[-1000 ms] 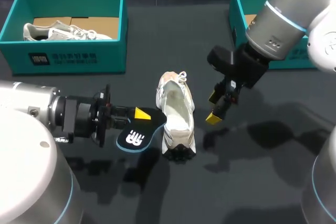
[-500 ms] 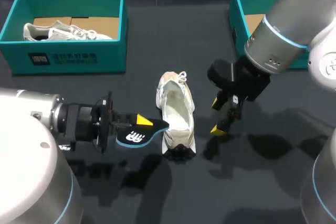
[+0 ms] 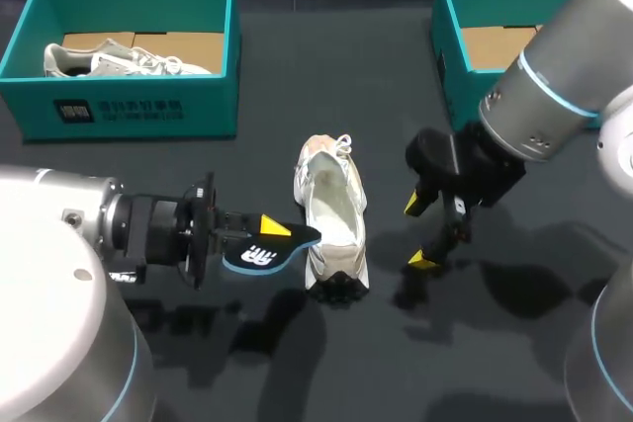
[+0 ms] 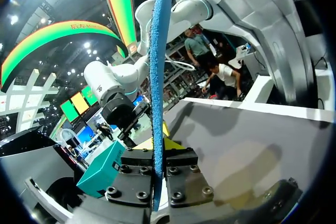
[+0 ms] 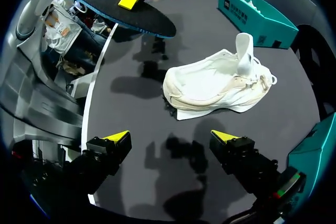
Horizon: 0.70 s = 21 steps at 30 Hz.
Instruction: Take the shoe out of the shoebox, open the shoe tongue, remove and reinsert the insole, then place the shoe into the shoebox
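- The white shoe [image 3: 331, 214] sits on the dark table [image 3: 326, 76] outside both boxes, between the two grippers, with its opening facing up and its tongue lifted.
- The insole [image 3: 265, 252] is out of the shoe. Its free end reaches the shoe's side near the heel, and I cannot tell whether it touches.
- The left gripper [image 3: 259, 234] is clamped on the insole, one finger on each face.
- The insole looks thin, light and floppy. Held by one end, it would likely sag or buckle when pushed, so a short free length, fed toe-first, seems the safer way in.
- The shoe looks light, with a soft upper, and would probably skid on the table. The firmer heel collar seems the best place to pin it.
- The right gripper [image 3: 420, 232] hangs just beside the shoe, its fingers spread wide with nothing between them.
- A teal shoebox [image 3: 138, 106] holding another shoe stands far left, and a second teal box [image 3: 445, 37] far right.
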Each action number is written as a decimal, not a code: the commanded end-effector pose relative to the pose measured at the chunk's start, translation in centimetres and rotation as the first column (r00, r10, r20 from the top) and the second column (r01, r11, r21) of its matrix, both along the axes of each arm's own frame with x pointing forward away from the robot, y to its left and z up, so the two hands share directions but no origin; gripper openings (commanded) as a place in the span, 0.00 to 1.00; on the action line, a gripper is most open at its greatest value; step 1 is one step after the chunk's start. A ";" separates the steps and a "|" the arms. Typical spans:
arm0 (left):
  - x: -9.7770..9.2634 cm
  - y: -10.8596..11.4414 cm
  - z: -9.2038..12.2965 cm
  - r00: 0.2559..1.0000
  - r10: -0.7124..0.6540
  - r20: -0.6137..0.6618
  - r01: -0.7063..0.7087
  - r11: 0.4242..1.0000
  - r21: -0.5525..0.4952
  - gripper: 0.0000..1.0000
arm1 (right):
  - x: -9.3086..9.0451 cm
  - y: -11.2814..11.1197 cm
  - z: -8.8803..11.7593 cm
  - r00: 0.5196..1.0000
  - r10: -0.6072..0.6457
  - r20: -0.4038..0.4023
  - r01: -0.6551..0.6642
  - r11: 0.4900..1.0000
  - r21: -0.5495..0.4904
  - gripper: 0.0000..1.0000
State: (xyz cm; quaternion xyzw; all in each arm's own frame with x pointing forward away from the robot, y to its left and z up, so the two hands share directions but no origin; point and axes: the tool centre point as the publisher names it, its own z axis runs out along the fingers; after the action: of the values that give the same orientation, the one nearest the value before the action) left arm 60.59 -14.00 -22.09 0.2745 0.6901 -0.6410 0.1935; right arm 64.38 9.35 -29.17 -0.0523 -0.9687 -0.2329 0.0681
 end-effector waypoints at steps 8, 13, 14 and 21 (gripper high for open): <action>1.2 -0.7 0.0 0.999 0.013 -0.029 -0.013 1.000 -0.013 0.00 | 1.7 2.2 -3.6 0.998 0.066 -0.018 -0.066 0.998 0.005 1.00; 1.5 -1.0 -0.1 0.998 -0.019 -0.059 0.020 1.000 0.021 0.00 | 1.7 2.5 -3.9 0.998 0.064 -0.023 -0.064 0.998 0.008 1.00; 1.5 -1.0 -0.1 0.998 -0.019 -0.059 0.020 1.000 0.021 0.00 | 1.7 2.5 -3.9 0.998 0.064 -0.023 -0.064 0.998 0.008 1.00; 1.6 -1.1 -0.3 0.998 -0.018 -0.060 0.019 1.000 0.021 0.00 | 1.7 2.5 -3.9 0.998 0.064 -0.023 -0.064 0.998 0.008 1.00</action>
State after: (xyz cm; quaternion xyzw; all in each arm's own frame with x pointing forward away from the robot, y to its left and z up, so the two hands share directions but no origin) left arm 62.01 -14.82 -22.04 0.2634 0.7005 -0.6426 0.1639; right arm 66.11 11.65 -32.97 -0.0232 -0.9678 -0.2347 0.0876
